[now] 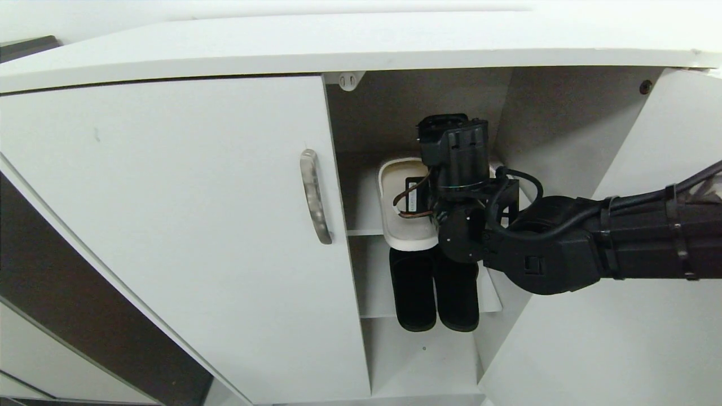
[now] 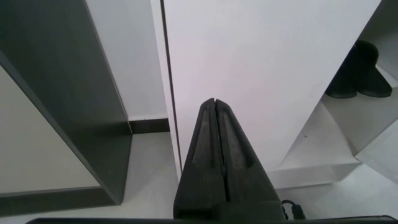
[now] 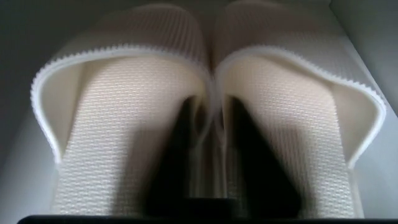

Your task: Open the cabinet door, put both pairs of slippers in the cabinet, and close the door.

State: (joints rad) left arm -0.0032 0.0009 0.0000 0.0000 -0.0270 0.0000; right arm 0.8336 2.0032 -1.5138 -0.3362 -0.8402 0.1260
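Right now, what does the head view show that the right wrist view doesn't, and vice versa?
Head only: the black slippers on the lower shelf, the closed door and its handle. Right wrist only: the right gripper, its fingers open around the white slippers' adjoining inner edges. Both: those white slippers inside the cabinet.

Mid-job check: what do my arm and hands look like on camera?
The right arm is matte black with chunky rounded housings, black cables tied along it and a thin brown wire at the wrist. The left hand has two flat black fingers tapering to a tip. The right hand has two dark fingers too.
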